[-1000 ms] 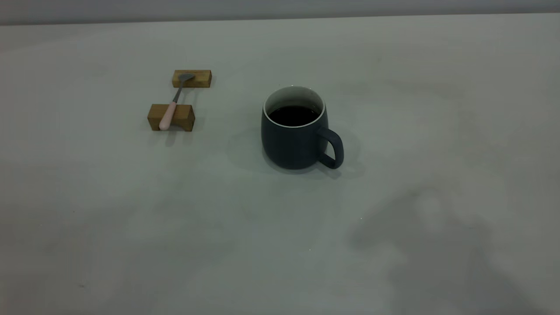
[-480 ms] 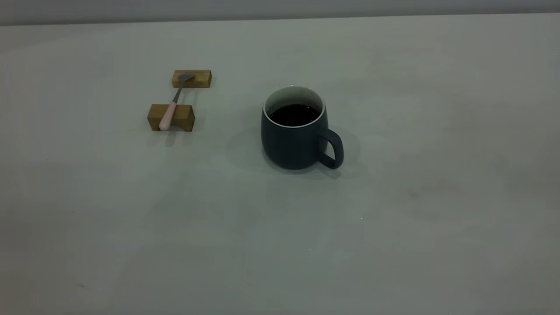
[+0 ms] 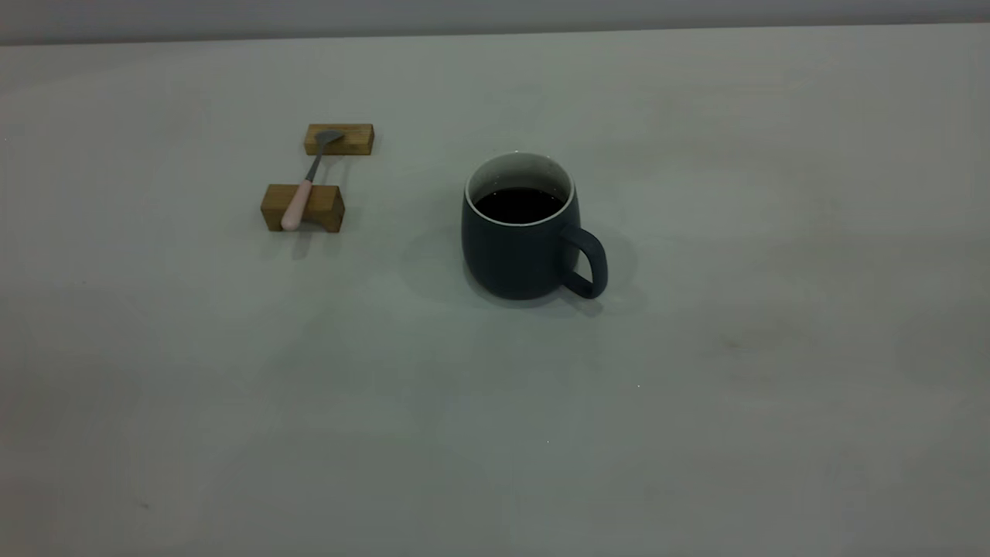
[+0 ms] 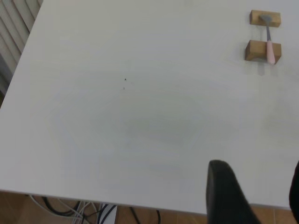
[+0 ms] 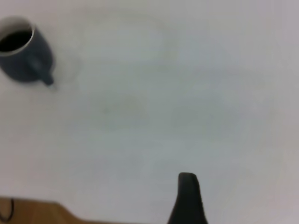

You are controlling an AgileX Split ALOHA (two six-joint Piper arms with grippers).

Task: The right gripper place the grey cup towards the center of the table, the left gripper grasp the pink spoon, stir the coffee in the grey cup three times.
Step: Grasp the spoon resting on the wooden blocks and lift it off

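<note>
The table [image 3: 696, 433] is the largest thing in view, and no brand, label or writing can be read on anything. The grey cup [image 3: 520, 240] stands upright near its middle, the coffee [image 3: 518, 204] inside, handle to the near right. The two wooden blocks [image 3: 302, 206] lie to the far left, the pink spoon [image 3: 298, 203] bridging them. The left gripper [image 4: 254, 193], fingers part open, hangs well apart from the spoon. The right gripper [image 5: 188, 198] hangs well apart from the cup; it is almost fully open.
</note>
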